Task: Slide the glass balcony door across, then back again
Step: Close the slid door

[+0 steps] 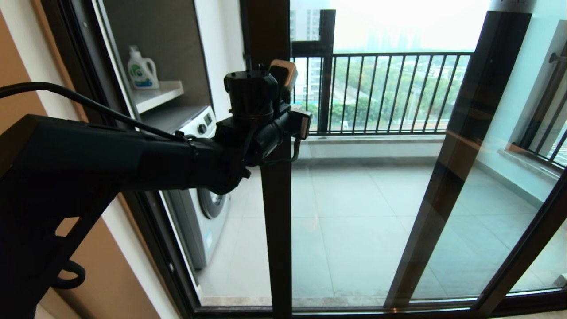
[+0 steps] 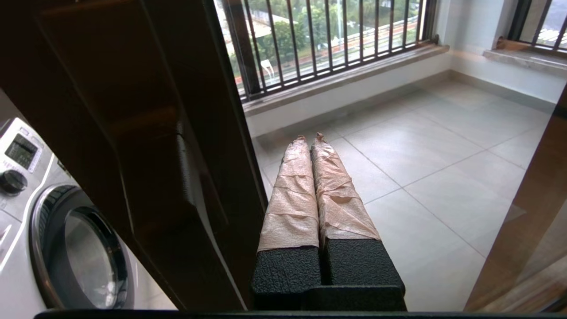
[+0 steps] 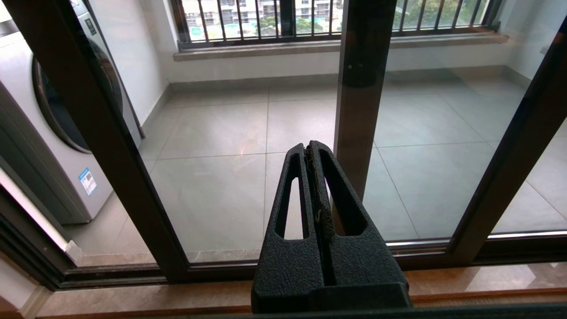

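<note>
**Left gripper beside the door's dark upright**

My left gripper [image 2: 310, 138] has its two taped fingers [image 2: 292, 195] pressed together with nothing between them. It sits just beside the dark upright of the glass balcony door [image 1: 277, 212], on the right side of that upright. In the head view my left arm [image 1: 110, 164] reaches across from the left to that same post.

My right gripper [image 3: 311, 148] is closed too and holds nothing. It hangs low and near, pointing at the glass, well apart from the frame.

I count four dark uprights in the head view: the door frame's at the left, the one at my left gripper, one leaning post [image 1: 460, 146] to the right, and one more at the far right edge. I can't tell where the pull handle is.

Behind the glass is a balcony with a pale tiled floor [image 1: 354, 208]. One black-barred railing [image 1: 381, 93] runs along the far side. One white washing machine [image 1: 199, 212] stands at the left. Above it, one shelf [image 1: 159, 95] holds one white bottle [image 1: 142, 70] with a green label.
</note>
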